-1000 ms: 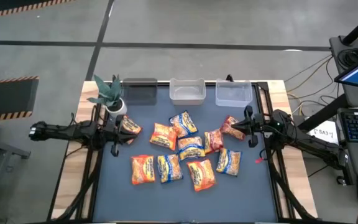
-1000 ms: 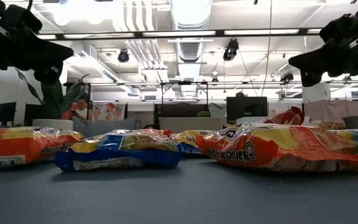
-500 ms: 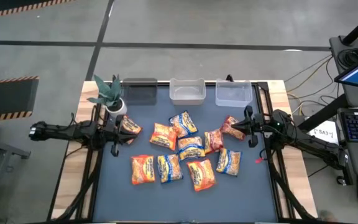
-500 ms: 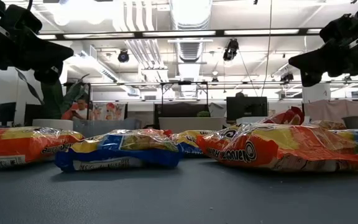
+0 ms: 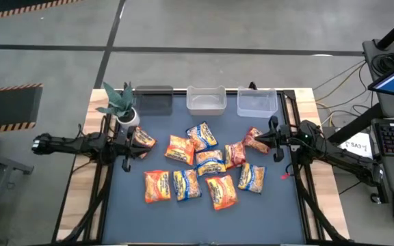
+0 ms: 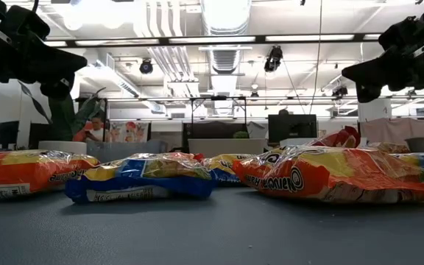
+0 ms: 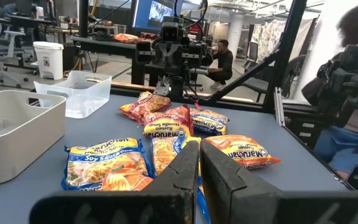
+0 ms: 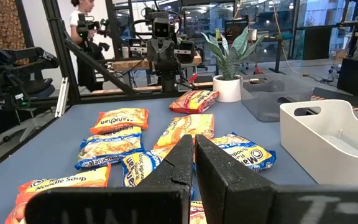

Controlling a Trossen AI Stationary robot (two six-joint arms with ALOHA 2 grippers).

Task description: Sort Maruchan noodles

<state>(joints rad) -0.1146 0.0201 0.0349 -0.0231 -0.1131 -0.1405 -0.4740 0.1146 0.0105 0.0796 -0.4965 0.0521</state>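
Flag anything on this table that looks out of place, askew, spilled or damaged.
Nothing looks damaged or spilled. The Maruchan noodles lie in a loose unsorted heap on the mat, some overlapping. All three bins at the back edge show no packets inside. One packet lies apart near the potted plant.

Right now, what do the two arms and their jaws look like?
Both arms are matte black, slim and jointed, reaching in over the table's side edges. The left gripper and right gripper each end in two flat, dark, tapered fingers. Black cable runs along the right arm. No markings are readable.
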